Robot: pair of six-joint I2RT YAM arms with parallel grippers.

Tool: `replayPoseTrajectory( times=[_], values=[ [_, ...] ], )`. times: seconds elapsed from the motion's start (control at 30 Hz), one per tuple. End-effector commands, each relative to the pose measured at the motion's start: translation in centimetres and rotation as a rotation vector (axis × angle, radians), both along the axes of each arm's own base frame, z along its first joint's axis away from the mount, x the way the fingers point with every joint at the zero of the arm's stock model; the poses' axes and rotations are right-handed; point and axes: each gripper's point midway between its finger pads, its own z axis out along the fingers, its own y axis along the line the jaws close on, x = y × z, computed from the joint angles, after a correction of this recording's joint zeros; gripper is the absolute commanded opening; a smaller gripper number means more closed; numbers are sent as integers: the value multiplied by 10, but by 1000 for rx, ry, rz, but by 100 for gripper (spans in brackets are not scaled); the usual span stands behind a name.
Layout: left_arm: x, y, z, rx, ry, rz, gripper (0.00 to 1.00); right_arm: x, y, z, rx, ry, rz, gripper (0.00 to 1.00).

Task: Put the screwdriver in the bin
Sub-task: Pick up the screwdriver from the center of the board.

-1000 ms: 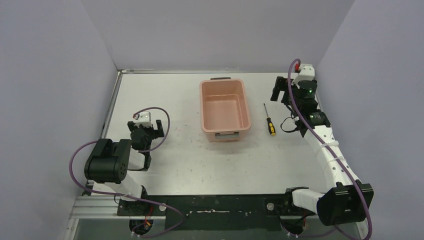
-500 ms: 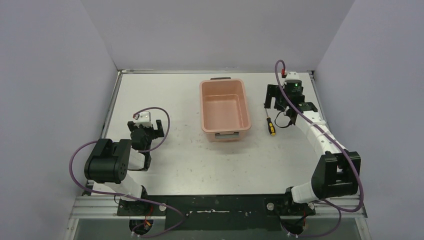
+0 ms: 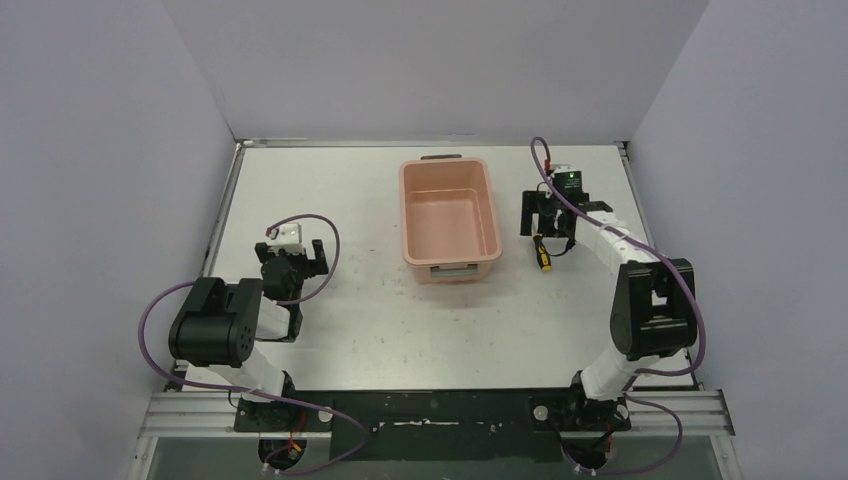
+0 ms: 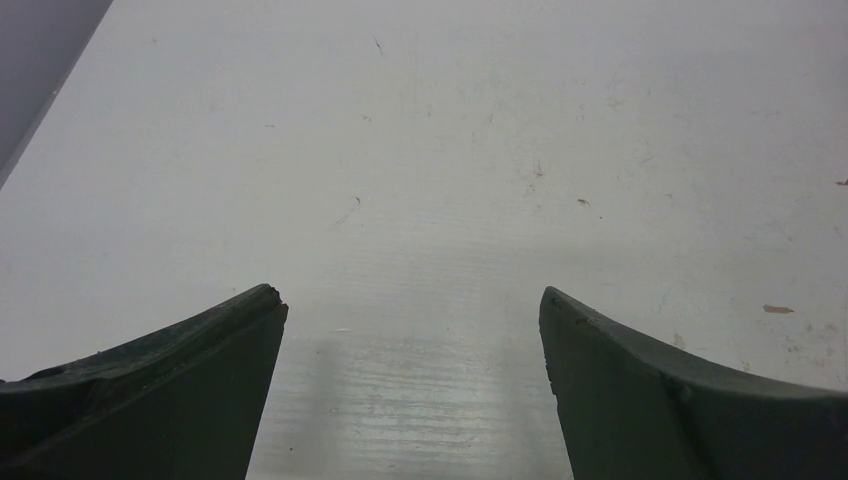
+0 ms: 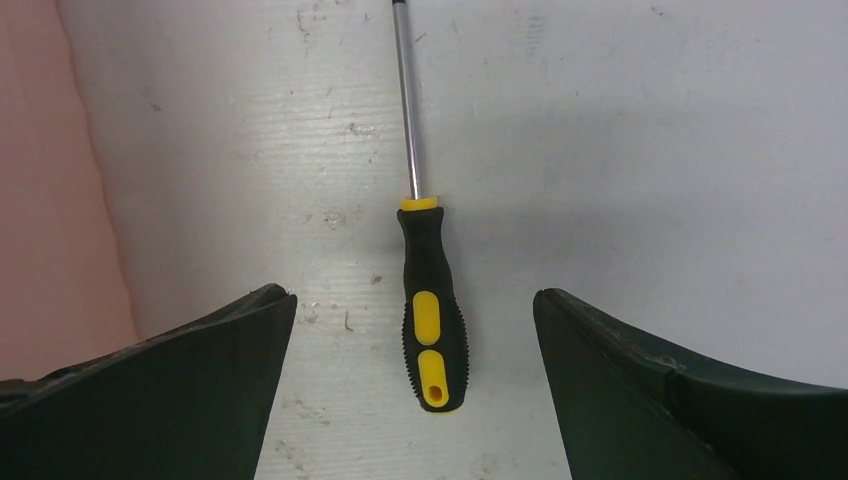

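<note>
1. The right fingers [image 5: 170, 390] are spread wide apart and grip nothing. In the right wrist view they flank the handle of the screwdriver [image 5: 432, 320], with bare table showing on both sides of it.
2. The screwdriver lies flat on the table [image 3: 400, 330]. Its black-and-yellow handle is nearer the wrist camera, and its thin metal shaft points straight away, out of the top of that view.
3. Just left of those fingers in the same view runs the pink outer wall of the bin [image 5: 40, 200] — close beside the finger on that side, though whether they touch cannot be told.
4. From above, the screwdriver [image 3: 541, 253] sits just beside the bin's right long side, outside it, near the near-right corner. The right arm's black wrist covers most of the shaft.
5. The bin [image 3: 452, 272] stands upright toward the far middle of the table, long sides running near to far, with a small handle tab at each short end.
6. The left fingers [image 4: 150, 390] are also apart and hold nothing — only scuffed white table [image 4: 450, 150] shows between them.
7. The left arm is folded low at the table's left side, well apart from the bin.
8. Purple cables loop from both arms, and pale lilac walls enclose the table on three sides.
</note>
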Motion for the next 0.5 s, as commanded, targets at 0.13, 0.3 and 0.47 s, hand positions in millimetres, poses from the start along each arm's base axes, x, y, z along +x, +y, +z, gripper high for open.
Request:
replayPoseTrajectory(
  times=[0.13,0.3,0.47],
  values=[
    [8,-2,15,5,-53,-9,97,4,3,-31,22,91,7,88],
    [8,-1,15,6,-52,-8,97,2,2,-48,16,142,-1,80],
    [8,-2,15,6,-52,-9,97,2,1,-56,12,164,-1,62]
  ],
)
